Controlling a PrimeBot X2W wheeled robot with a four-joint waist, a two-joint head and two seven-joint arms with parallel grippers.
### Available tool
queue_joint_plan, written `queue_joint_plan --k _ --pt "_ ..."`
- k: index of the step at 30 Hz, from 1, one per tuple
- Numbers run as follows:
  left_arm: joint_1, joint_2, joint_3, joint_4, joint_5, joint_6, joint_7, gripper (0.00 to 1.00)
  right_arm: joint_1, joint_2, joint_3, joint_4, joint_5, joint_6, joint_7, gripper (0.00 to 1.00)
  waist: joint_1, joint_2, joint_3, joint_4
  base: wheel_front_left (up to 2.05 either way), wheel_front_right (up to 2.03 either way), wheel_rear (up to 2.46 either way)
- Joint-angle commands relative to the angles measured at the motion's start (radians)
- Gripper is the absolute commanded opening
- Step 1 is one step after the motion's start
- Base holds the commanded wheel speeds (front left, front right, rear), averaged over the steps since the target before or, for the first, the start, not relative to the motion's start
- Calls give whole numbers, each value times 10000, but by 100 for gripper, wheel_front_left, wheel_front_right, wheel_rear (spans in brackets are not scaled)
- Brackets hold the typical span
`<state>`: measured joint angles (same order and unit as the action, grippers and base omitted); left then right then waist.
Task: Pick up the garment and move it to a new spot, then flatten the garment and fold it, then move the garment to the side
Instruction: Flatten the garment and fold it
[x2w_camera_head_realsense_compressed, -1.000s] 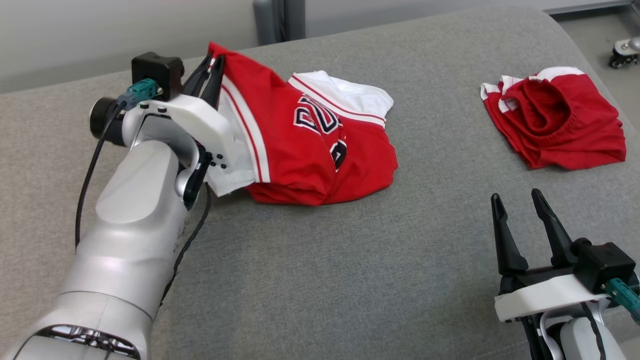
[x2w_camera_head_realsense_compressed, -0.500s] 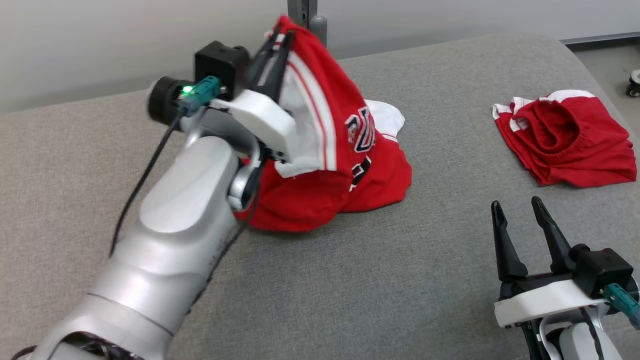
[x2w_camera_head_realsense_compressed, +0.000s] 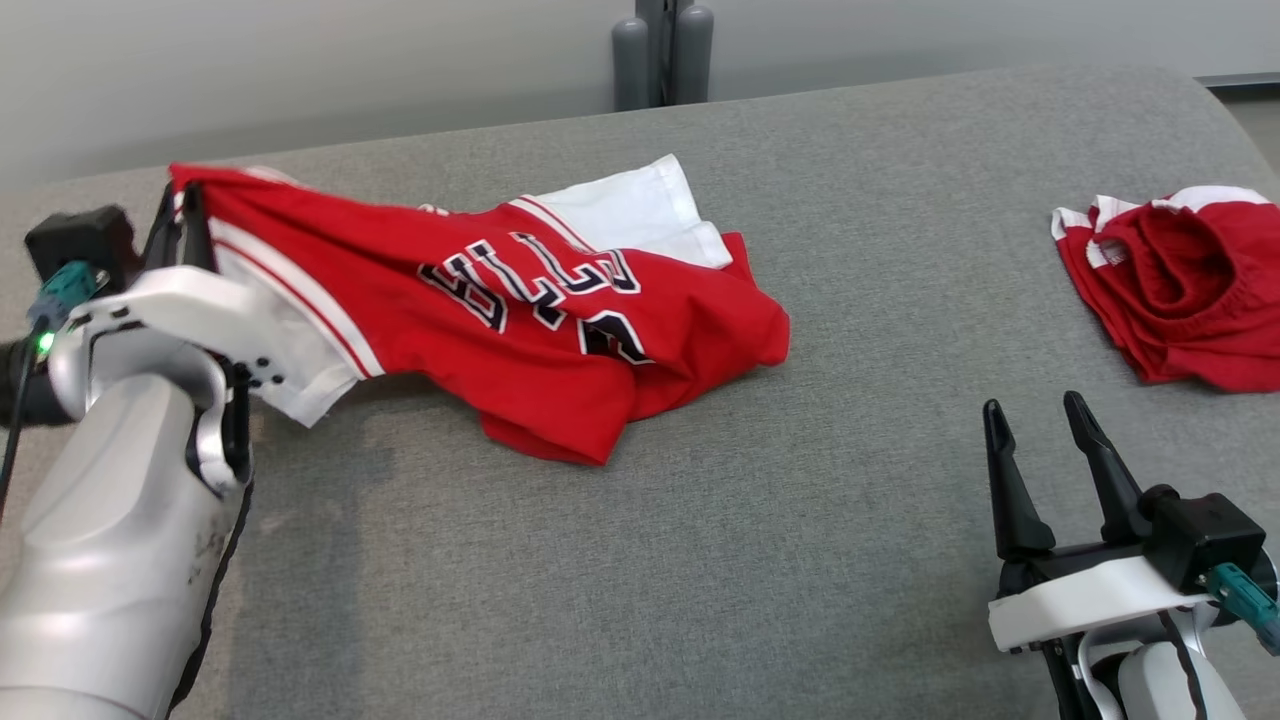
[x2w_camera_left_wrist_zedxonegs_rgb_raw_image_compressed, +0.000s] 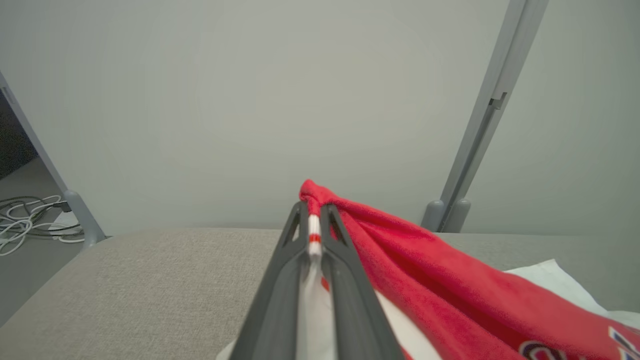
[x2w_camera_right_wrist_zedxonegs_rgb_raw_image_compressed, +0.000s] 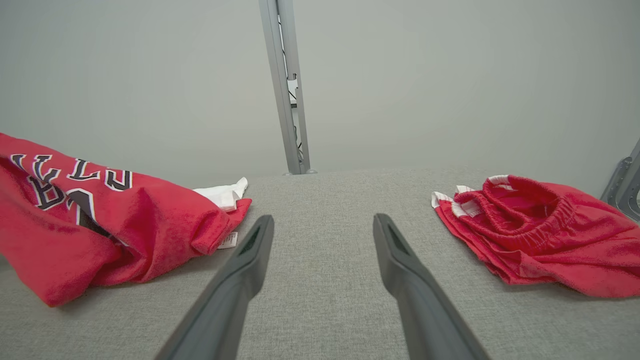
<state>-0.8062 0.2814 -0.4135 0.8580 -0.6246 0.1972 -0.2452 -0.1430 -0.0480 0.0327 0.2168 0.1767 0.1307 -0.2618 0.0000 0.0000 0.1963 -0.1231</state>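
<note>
1. Two red garments lie well apart on the grey fabric-covered counter in the head view. A jersey with dark, white-edged lettering and white trim is at centre-left, and a pair of shorts is at the far right.
2. The left wrist view adds detail. It shows the jersey's white-and-red striped edge pinched right at the tips of the left hand. It also shows a coil of pale cables on the floor beyond the counter's corner.
3. The right wrist view looks low across the counter. In it a small white label shows at the jersey's near corner, and the gathered elastic waistband of the shorts gapes open.
4. The held corner of the jersey is raised above the counter close to its rear left edge. The rest slopes down and lies bunched on the surface, with a white panel towards the back.
5. A grey post stands behind the rear edge against a pale wall.
6. Bare grey fabric stretches across the whole near half of the counter and between the two garments.
7. The left hand is clamped almost fully closed on the jersey's striped edge and lifts that corner.
8. The right hand is at the lower right with its fingers spread wide. It grips nothing and touches neither garment, and its fingers point across bare counter between the jersey and the shorts.
</note>
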Motion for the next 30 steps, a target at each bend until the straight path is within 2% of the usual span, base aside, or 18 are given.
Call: queue_joint_plan --k 1,6,15,16,17,18,24,30 --pt "221 111 155 141 -153 88 -52 0 -119 -52 50 58 28 -1 -46 100 0 0 44 99 0 0 0" --pt "769 218 440 530 -405 109 -123 0 -211 -53 183 133 41 -1 -47 100 0 0 83 224 0 0 0" --pt "1567 7 475 931 -545 1 -167 0 -176 -53 265 260 34 -1 -46 100 0 0 -21 217 0 0 0" --pt "1655 -21 469 979 -558 6 -174 20 -161 -53 260 280 37 -1 -46 100 0 0 -46 210 0 0 0" --pt "1714 -39 460 1014 -557 3 -180 49 -146 -53 251 293 34 -1 -46 100 0 0 -70 205 0 0 0" --pt "1752 -37 461 1032 -539 3 -186 100 -133 -52 245 303 26 -1 -47 100 0 0 -93 197 0 0 0" --pt "1998 70 579 550 -201 103 -210 100 16 -50 153 323 -75 -1 -46 100 0 0 -283 247 0 0 0" --pt "3113 -267 797 -1481 674 -3 -208 100 97 -50 505 454 -67 -1 -47 100 0 0 -500 771 0 0 0"
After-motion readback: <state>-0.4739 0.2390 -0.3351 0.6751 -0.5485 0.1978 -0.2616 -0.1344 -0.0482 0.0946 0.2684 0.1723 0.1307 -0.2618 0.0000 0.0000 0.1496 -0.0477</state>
